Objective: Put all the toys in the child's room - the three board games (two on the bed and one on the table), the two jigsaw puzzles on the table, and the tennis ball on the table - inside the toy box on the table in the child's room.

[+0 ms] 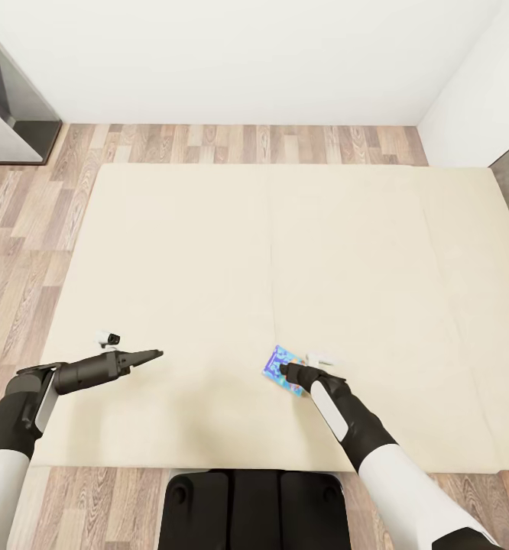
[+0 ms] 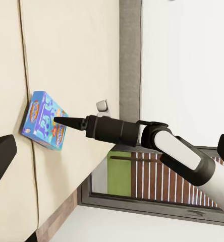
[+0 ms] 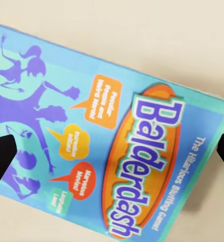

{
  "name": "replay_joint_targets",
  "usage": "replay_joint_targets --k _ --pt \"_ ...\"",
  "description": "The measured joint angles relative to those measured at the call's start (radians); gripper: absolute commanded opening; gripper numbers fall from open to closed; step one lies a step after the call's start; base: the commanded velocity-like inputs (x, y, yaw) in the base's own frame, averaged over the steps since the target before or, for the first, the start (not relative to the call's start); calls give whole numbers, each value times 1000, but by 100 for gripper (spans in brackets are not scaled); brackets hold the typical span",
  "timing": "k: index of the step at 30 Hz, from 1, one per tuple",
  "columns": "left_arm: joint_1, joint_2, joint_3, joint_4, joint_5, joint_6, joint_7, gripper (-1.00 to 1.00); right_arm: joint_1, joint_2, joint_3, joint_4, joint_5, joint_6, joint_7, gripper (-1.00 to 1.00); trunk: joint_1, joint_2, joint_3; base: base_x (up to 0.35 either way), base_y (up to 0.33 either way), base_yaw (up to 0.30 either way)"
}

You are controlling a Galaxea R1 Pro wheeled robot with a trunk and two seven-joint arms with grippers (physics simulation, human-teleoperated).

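Blue board game [image 1: 282,369] lay flat on the beige bed [image 1: 270,252], near its near edge and right of centre; box front read "Balderdash" [image 3: 142,166]; we noted the right gripper [image 1: 286,370] poised directly over it, fingers [image 3: 1,159] spread wide to either side of the box, nothing clamped between them; left gripper [image 1: 155,354] hovered over bare mattress well to the left, pointing right, holding nothing; we could not tell how wide it stood; wood-plank floor [image 1: 25,206] showed left of and beyond the bed.
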Motion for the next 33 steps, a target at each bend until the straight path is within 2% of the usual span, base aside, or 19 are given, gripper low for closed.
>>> replay_joint_targets --k 13,16,20,22,33 --pt "1 -1 -1 0 -2 0 7 100 0 -2 1 1 1 -4 2 100 0 0 0 0 0 0" --pt "1 -1 -1 0 -2 0 8 100 0 -4 1 1 1 -11 26 100 0 0 0 0 0 0" --pt "1 -1 -2 0 -2 0 8 100 0 -8 -1 3 1 -18 119 100 0 0 0 0 0 0" --pt "1 -1 -2 0 -2 0 8 100 0 -8 -3 4 1 -20 143 100 0 0 0 0 0 0" --pt "0 -1 -1 0 -2 -1 8 100 0 -8 -3 6 1 -25 162 100 0 0 0 0 0 0"
